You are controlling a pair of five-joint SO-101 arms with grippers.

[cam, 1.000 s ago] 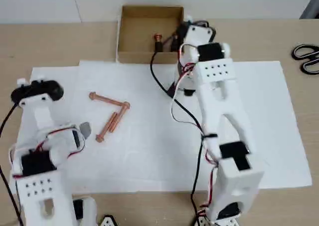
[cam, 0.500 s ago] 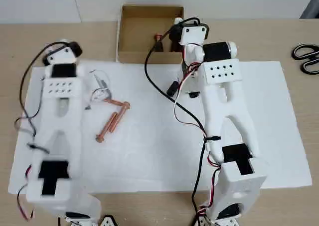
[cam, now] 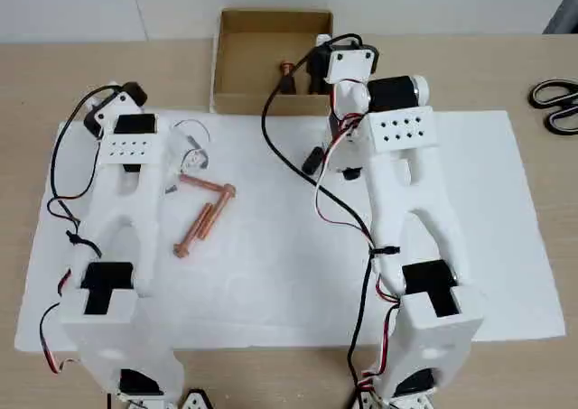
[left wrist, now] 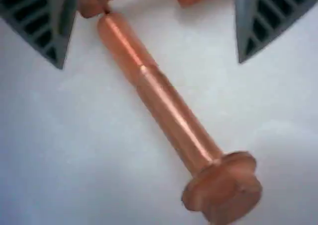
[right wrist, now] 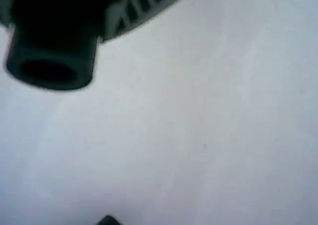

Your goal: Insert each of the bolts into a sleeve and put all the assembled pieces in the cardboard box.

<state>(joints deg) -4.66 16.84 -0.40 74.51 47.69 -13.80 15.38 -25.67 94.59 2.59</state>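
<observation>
As your left gripper hung wide open astride copper-coloured flanged bolt, rt gripper clamped black cylindrical sleeve.

My left claw's fingers are cut off beside the bolt. My right arm hides a corner of the cardboard box.

The wooden table bears a white sheet, cardboard box and scissors.

Bolts copper-orange — cardboard box brown; sheet white; sleeve black (left gripper fingers grey, ribbed).
</observation>
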